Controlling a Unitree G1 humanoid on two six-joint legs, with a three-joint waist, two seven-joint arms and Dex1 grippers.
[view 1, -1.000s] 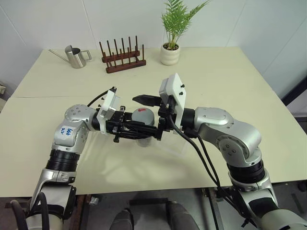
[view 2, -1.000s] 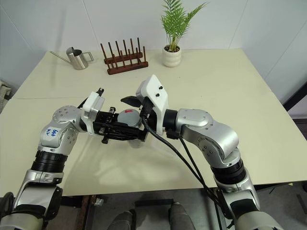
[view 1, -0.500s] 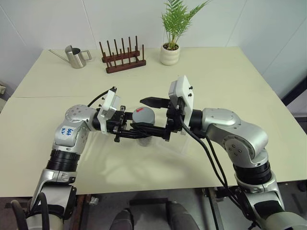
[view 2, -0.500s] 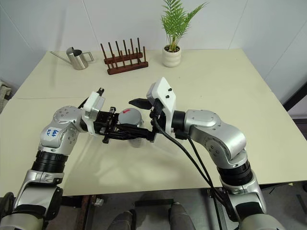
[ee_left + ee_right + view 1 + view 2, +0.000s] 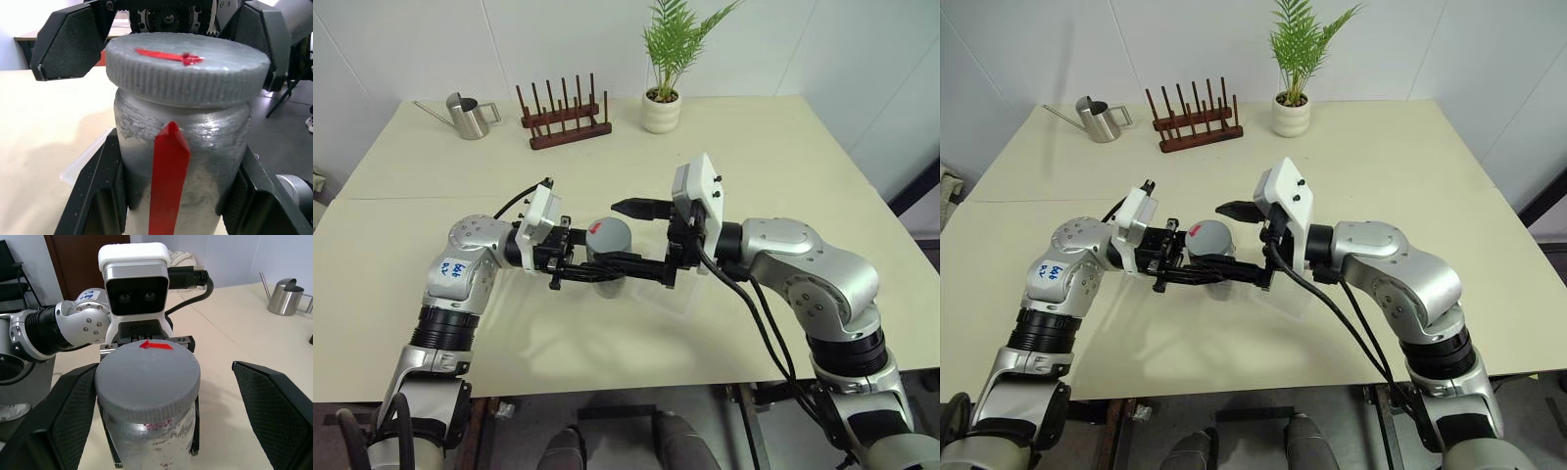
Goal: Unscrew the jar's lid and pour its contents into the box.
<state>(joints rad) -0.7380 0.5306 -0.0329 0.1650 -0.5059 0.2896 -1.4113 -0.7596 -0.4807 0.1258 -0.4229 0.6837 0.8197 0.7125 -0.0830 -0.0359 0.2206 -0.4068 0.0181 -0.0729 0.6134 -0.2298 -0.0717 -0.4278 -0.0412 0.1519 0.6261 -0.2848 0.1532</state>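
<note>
The jar (image 5: 606,260) stands upright above the table, a red strip (image 5: 168,181) down its cloudy side. My left gripper (image 5: 609,270) is shut on its body from the left. The grey lid (image 5: 610,234) with a red mark sits on top of the jar. My right gripper (image 5: 638,241) faces it from the right and is open, one finger (image 5: 55,427) on each side of the lid (image 5: 147,375) with gaps between. The contents cannot be made out through the cloudy wall. The clear box (image 5: 677,300) lies on the table under my right hand.
At the back of the table stand a steel watering can (image 5: 466,116), a wooden peg rack (image 5: 563,121) and a potted plant (image 5: 663,100). The table's front edge (image 5: 607,384) runs just below my arms.
My right gripper has drawn back to the right, still open, so that only its fingertips flank the lid. The left gripper and the jar have stayed put.
</note>
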